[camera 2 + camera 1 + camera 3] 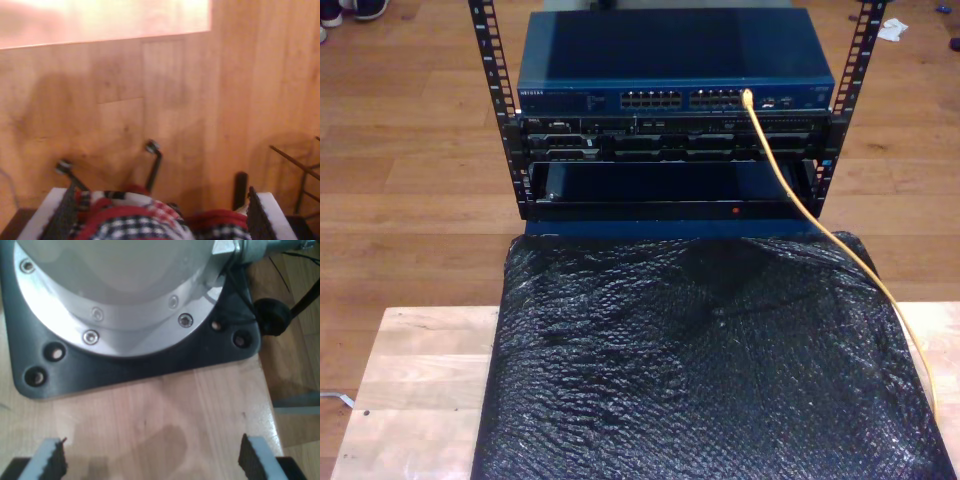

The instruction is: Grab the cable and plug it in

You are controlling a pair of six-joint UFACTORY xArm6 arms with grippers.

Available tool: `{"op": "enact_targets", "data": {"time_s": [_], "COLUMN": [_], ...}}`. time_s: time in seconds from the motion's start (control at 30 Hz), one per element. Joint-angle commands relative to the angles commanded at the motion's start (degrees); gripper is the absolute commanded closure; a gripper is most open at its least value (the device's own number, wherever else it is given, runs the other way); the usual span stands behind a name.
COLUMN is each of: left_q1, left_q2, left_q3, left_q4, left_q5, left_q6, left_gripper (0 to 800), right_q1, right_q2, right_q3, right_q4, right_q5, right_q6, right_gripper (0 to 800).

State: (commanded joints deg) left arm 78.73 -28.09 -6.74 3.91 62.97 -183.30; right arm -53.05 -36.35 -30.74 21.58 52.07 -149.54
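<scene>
One long thin yellow-orange network cable [790, 185] in the exterior view. Its tip sat in a port toward that view's right end of the port row on the blue network switch [675, 60]. From there it dropped across the front of the black rack units [670, 140], crossed the far right corner of the black bubble-wrap sheet [710, 360] and ran down along that sheet's right edge, as the exterior view shows it. The plug itself was too small to make out.

One switch on top, dark units stacked under it, two perforated black rack posts [490, 90]. Sheet covered most of a pale wooden table [410, 390]; wood floor all round.

My first gripper [152, 457]: two fingers [52, 455] spread wide, nothing between them, only pale wood below. Ahead of it was one round silver arm base [125, 295] on a black mounting plate [150, 365], and one black cable [272, 315] beside the plate. No yellow cable near these fingers.

My second gripper [162, 215]: fingers [62, 212] also wide apart, over the wood floor. Between them showed a red, black and white checked fabric [140, 220] and a chair with two castors, blurred. No yellow cable there either.
</scene>
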Motion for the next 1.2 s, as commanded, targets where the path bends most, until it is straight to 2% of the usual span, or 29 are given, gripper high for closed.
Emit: {"op": "enact_targets", "data": {"time_s": [0.17,0.37,0.5,0.87,1.2], "left_q1": [0.0,0.0,0.0,0.0,0.0], "left_q2": [0.0,0.0,0.0,0.0,0.0], "left_q3": [0.0,0.0,-0.09,0.0,0.0], "left_q4": [0.0,0.0,0.0,0.0,0.0], "left_q5": [0.0,0.0,0.0,0.0,0.0], "left_q6": [0.0,0.0,0.0,0.0,0.0], "left_gripper": [0,0,0,0,0], "right_q1": [-8.0,-12.48,-15.91,-28.57,-32.0], "right_q2": [-2.2,-3.43,-5.54,-9.41,-9.49], "right_q3": [0.18,1.49,4.04,13.01,19.34], "right_q4": [-2.2,-9.93,-12.66,-13.19,-13.19], "right_q5": [6.95,13.27,14.86,14.95,13.89], "right_q6": [-4.75,-8.26,-10.99,-25.41,-29.45], "right_gripper": [2,1,1,1,1]}}
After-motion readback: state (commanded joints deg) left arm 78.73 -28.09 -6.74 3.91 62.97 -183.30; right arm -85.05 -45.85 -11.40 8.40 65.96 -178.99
